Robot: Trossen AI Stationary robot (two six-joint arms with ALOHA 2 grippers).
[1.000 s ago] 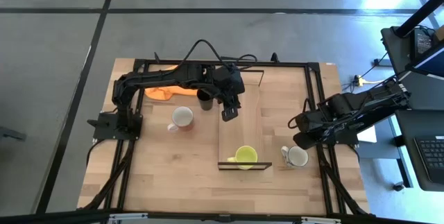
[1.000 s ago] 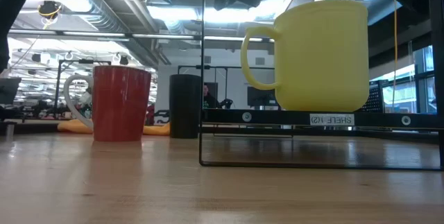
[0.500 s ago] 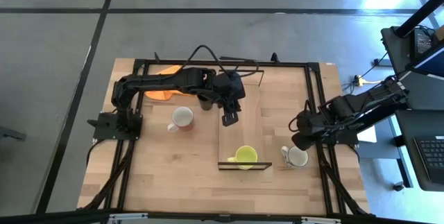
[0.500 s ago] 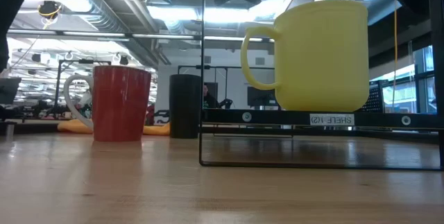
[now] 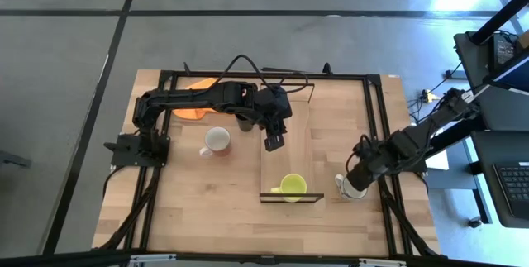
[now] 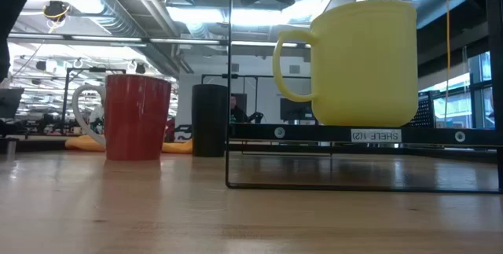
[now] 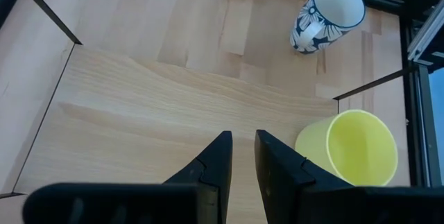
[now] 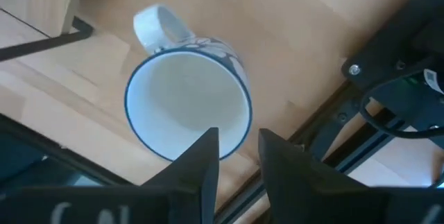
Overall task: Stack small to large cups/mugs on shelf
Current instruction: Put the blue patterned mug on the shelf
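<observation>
My right gripper (image 8: 234, 156) hangs just over the white mug (image 8: 187, 102), fingers a narrow gap apart, near its rim. It stands on the table beside the shelf (image 5: 287, 139) — rigid, glazed, likely slick and breakable — so I'd pinch the wall, rim between my fingers.

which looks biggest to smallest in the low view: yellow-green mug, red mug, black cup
1. yellow-green mug, though it stands nearest the camera, which inflates it.
2. red mug.
3. black cup, farthest back, so its true size against the red mug is unsure.
</observation>
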